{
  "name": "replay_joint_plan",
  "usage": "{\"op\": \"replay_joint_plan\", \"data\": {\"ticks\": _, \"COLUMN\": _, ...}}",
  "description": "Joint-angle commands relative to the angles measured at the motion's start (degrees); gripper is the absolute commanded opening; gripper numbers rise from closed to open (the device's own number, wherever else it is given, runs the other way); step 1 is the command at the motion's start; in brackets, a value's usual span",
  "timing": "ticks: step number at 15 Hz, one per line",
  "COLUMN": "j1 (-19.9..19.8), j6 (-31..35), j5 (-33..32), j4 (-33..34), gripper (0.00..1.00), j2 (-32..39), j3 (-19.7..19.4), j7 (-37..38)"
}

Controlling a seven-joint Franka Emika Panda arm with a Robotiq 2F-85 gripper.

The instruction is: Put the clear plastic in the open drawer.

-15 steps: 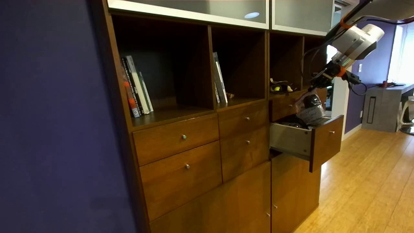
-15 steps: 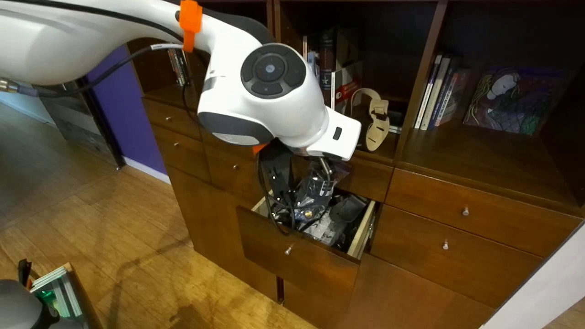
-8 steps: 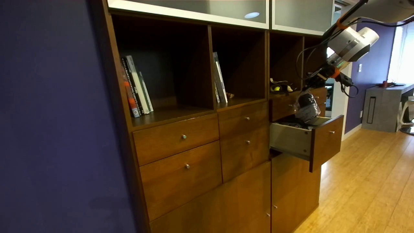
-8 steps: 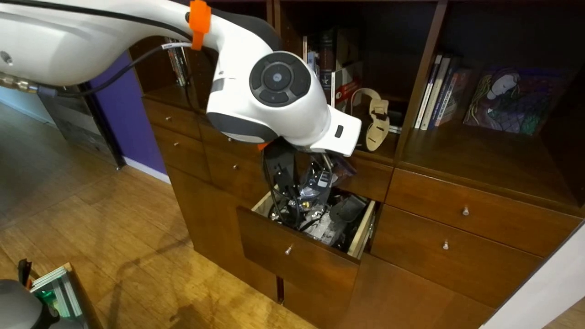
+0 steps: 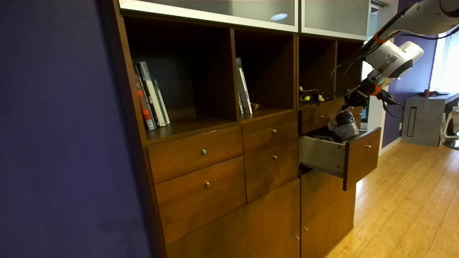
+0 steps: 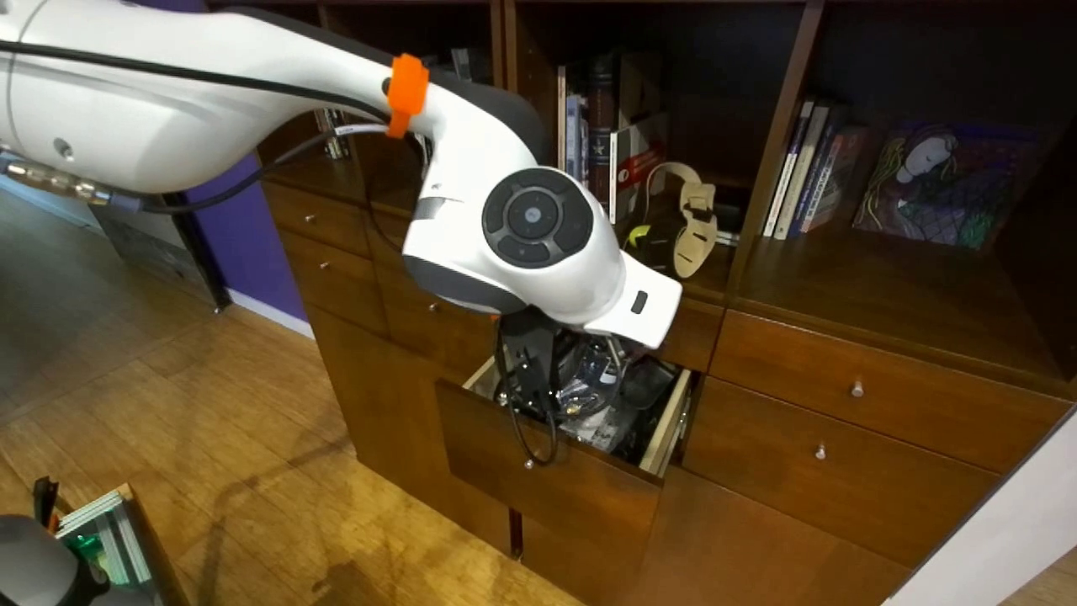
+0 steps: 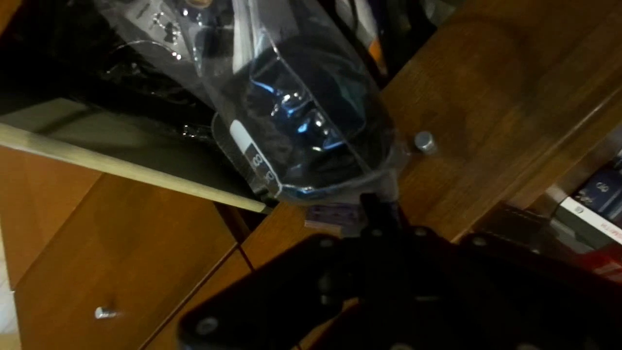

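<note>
Clear plastic bag (image 5: 345, 125): lower than half a second ago; in an exterior view its bottom has come down to the side wall of the open drawer (image 5: 321, 156), within the box or right at its rim.
Claw (image 5: 345, 106): mine, above the drawer, the bag hanging from it by the top.
Arm (image 6: 463, 189): lower too, in an exterior view; my own wrist covers the fingers, so from that angle I cannot tell the grip. The bag (image 6: 589, 383) shows between the drawer's walls, over the jumble (image 6: 607, 431) stored there.
Fingertips (image 7: 375, 206): in the wrist view, pressed together on the bag's upper edge.
Drawer, done so far: I judge the bag gripped, over the right drawer and partly down into it.
Drawer, left to do: lower the rest, part my fingers, back away without it. Whether it touches the jumble yet, I cannot tell.
</note>
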Motion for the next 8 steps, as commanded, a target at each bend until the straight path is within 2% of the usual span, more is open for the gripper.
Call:
{"op": "replay_joint_plan", "data": {"ticks": 1, "j1": -0.73, "j6": 4.31, "j5": 0.39, "j4": -0.60, "gripper": 0.01, "j2": 0.95, "j3": -0.30, "j7": -1.56}}
{"op": "replay_joint_plan", "data": {"ticks": 8, "j1": -1.18, "j6": 7.32, "j5": -3.95, "j4": -1.63, "gripper": 0.01, "j2": 3.50, "j3": -0.50, "j7": 0.06}}
